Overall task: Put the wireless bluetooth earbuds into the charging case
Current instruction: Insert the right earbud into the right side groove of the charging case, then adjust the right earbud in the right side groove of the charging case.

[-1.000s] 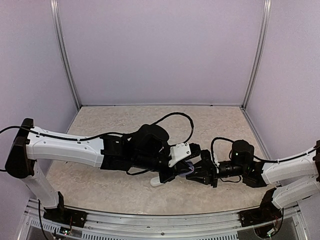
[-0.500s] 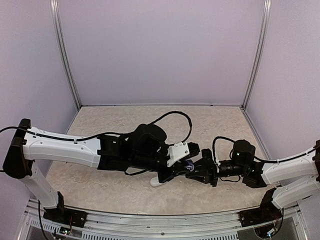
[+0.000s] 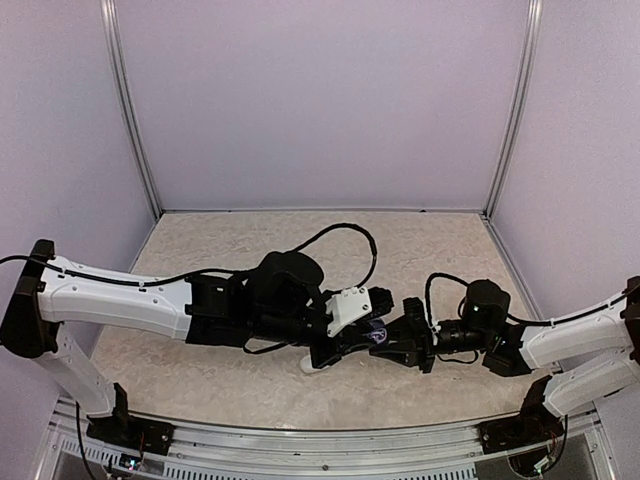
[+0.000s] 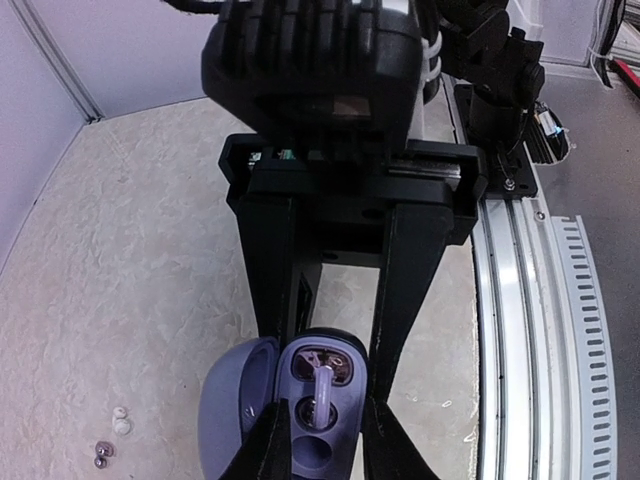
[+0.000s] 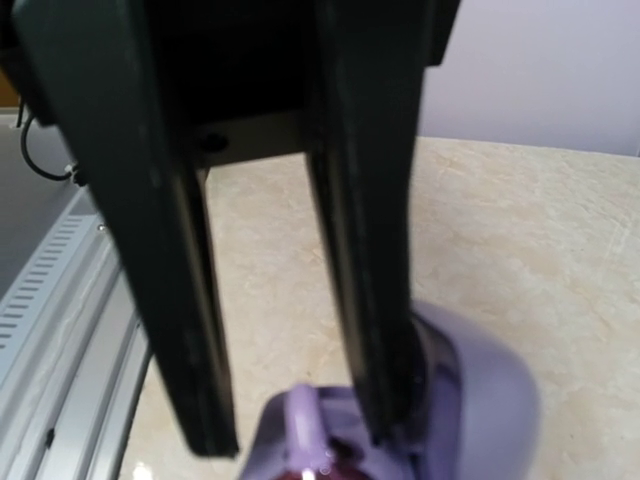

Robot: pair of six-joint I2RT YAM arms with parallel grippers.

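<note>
The lilac charging case point(image 4: 345, 420) hangs open well above the table, its lid point(image 4: 232, 400) swung to the left. My right gripper point(image 4: 335, 350) reaches in from the far side and is shut on the case body point(image 5: 470, 400), one black finger on each flank. A lilac stemmed earbud point(image 4: 326, 385) stands in a socket, with nothing gripping it. My left gripper point(image 4: 325, 405) hovers over the case, open, its fingers point(image 4: 265, 445) either side of the earbud point(image 5: 300, 420). Two cream-white buds point(image 4: 120, 420) and two dark grey buds point(image 4: 100, 455) lie on the table to the left.
A white case point(image 3: 312, 365) lies on the table under the left wrist. The aluminium rail point(image 4: 520, 300) runs along the near table edge, with the right arm's base point(image 4: 500, 90) bolted to it. Lilac walls close the cell on three sides.
My left gripper's jaws have parted and the left arm has drawn slightly back to the left. The right gripper has held the case still.
</note>
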